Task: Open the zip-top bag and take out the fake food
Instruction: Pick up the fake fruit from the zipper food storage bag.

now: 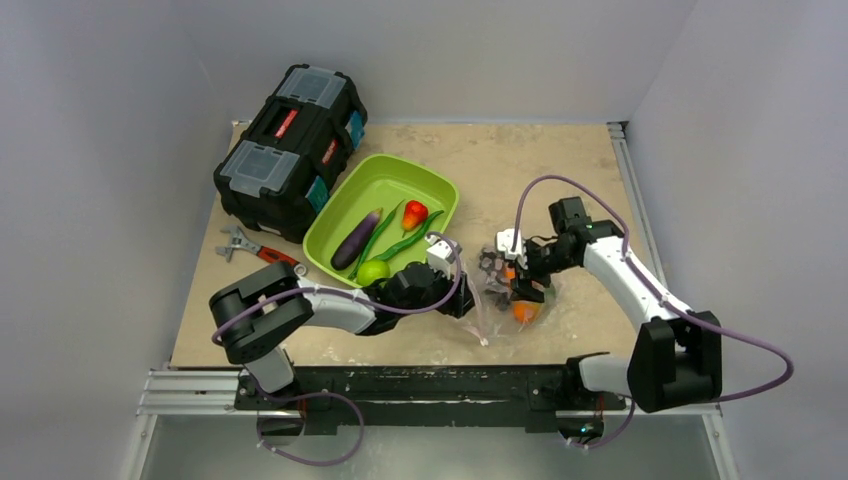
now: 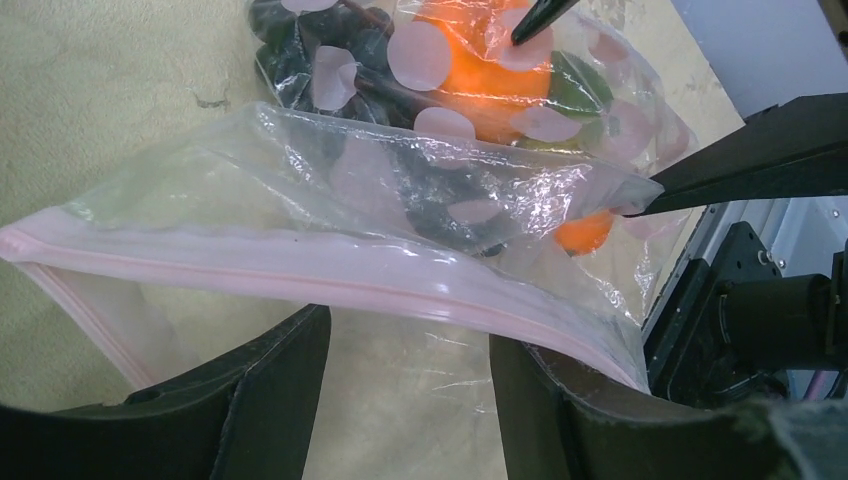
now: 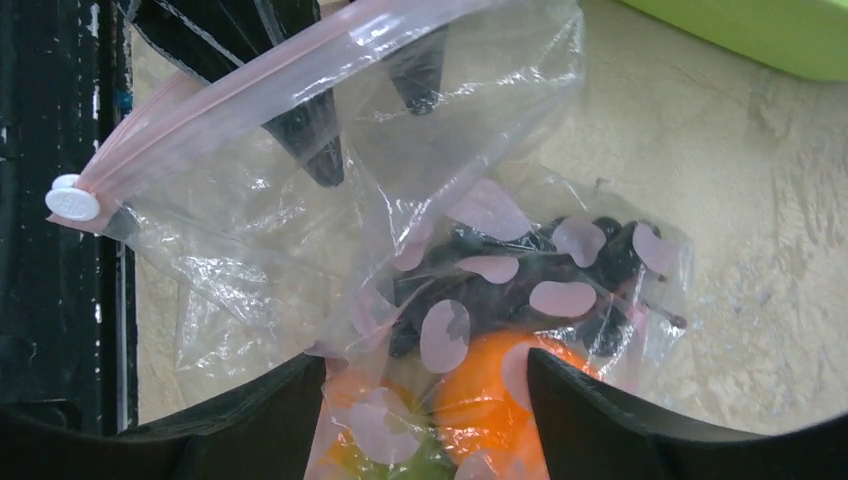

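The clear zip-top bag (image 1: 487,322) with pink spots lies on the table between my two grippers. Its pink zip strip (image 2: 300,270) runs across the tips of my left gripper (image 2: 410,330), whose fingers stand apart at the bag's mouth. Inside the bag are fake food pieces: an orange fruit (image 3: 490,390), an orange-green mango (image 3: 400,455) and a dark bunch (image 3: 520,265). My right gripper (image 3: 425,365) is open, its fingers either side of the bulge holding the orange fruit. The zip's white slider (image 3: 72,203) sits at one end of the strip.
The lime-green tray (image 1: 440,190) behind my left gripper (image 1: 468,300) holds an eggplant (image 1: 355,240), two green pods (image 1: 405,243), a red pepper (image 1: 414,213) and a lime ball (image 1: 373,270). A black toolbox (image 1: 290,150) stands at the back left, with a red-handled wrench (image 1: 255,250) in front of it.
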Controlling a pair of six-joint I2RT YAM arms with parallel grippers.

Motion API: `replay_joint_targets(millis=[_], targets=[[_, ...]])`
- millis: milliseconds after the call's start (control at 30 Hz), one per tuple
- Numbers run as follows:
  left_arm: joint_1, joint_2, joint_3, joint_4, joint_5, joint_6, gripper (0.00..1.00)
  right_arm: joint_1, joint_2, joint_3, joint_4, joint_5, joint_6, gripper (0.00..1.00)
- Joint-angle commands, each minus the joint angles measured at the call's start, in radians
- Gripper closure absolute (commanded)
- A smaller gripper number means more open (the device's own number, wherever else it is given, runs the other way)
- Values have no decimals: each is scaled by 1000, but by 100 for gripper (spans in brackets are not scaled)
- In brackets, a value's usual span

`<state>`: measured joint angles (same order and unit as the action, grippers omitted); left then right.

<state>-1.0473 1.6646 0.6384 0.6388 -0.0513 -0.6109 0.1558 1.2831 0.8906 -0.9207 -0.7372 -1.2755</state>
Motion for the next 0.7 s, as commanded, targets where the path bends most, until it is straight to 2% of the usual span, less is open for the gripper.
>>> replay_joint_targets(millis=[0,133,200,267,667], targets=[[10,16,43,61,23,-9,42,58,-19,-29,135,36,72,35],[18,26,42,77,30,-9,42,95,-10,-23,115,13,103,77],[19,29,36,94,34,-8,42,104,-17,-22,107,-3,106,91],[21,29,34,96,36,-6,42,108,-33,-19,98,-14,111,99],[28,26,16,134,47,-9,42,136,-71,37,47,-110,142,100]])
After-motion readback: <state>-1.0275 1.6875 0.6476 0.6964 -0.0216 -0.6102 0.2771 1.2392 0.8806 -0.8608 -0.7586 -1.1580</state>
